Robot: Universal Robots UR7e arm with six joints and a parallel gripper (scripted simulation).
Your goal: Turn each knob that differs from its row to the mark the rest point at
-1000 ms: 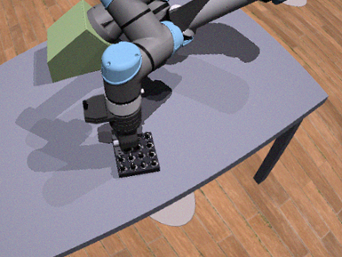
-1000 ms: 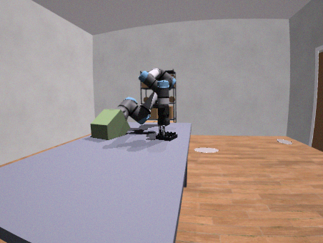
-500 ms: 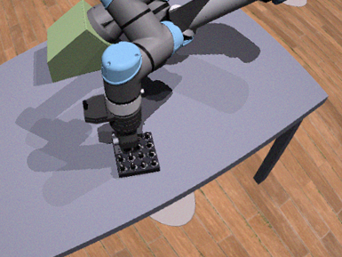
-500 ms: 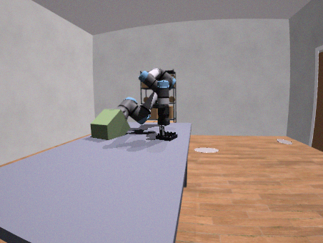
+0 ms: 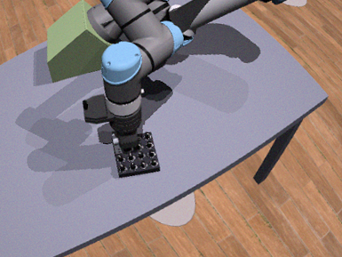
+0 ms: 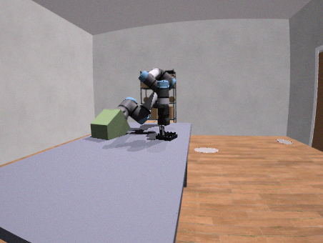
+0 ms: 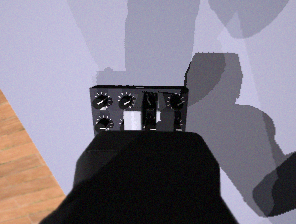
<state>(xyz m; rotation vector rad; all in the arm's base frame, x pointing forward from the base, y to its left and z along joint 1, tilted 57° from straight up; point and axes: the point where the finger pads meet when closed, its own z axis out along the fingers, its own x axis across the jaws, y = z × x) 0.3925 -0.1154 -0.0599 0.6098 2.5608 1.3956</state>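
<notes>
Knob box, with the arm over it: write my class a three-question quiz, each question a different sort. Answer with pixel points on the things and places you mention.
1. True or false: the green block (image 5: 69, 48) (image 6: 107, 125) stands on the table (image 5: 237, 133) (image 6: 107, 186).
2. Multiple choice: the arm's joint caps (image 5: 122, 61) (image 6: 163, 84) are (a) red, (b) blue, (c) yellow.
3. Fill in: the knob box (image 5: 139, 173) (image 6: 169, 138) (image 7: 140, 89) is ____ in colour.

Key: 1 true; 2 b; 3 black

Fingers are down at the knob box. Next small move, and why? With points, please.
I'd hold the arm still and settle the gripper (image 5: 123, 148) (image 6: 161, 134) (image 7: 150, 102) snugly on the knob (image 7: 151, 121) before turning: its pads flank that knob in the wrist view, low over the knob box (image 5: 140, 172) (image 6: 170, 139) (image 7: 115, 92), but firm contact isn't visible.
</notes>
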